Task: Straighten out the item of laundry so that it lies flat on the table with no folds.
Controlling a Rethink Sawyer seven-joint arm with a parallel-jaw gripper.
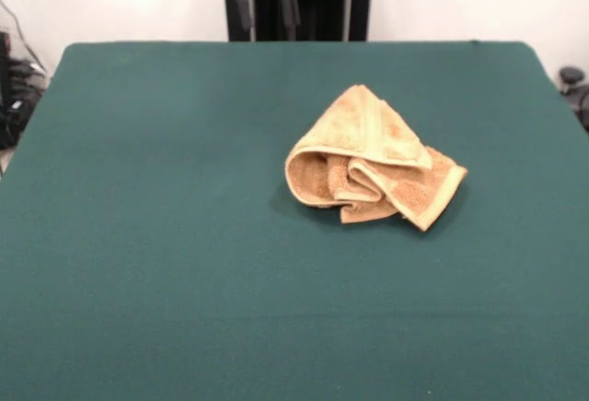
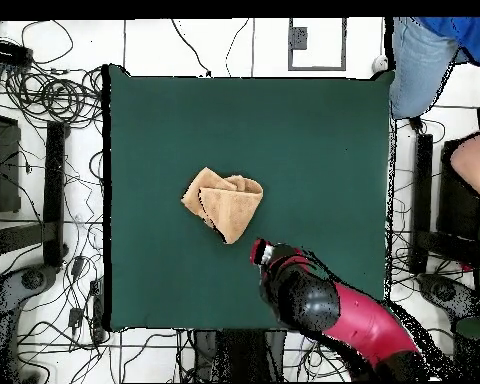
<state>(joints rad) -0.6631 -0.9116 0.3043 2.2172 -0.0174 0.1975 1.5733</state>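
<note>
The item of laundry (image 1: 373, 162) is a tan-orange terry towel lying bunched and folded over itself a little right of the table's middle; one hemmed corner sticks out to the right. From above, the item of laundry (image 2: 224, 205) reads as a rough triangle near the centre of the dark green table (image 2: 314, 130). My gripper (image 1: 268, 5) hangs over the table (image 1: 138, 235), just beyond the towel, with its two dark fingers apart and nothing between them. In the overhead view the gripper (image 2: 260, 251) sits just beyond the towel's lower right corner, on the red and black arm (image 2: 354, 320).
A person (image 2: 429, 55) stands off the table's upper right corner in the overhead view, with an arm (image 2: 474, 165) by the right side. Cables and stands (image 2: 44, 150) crowd the floor on the left. Green cloth surrounds the towel on all sides.
</note>
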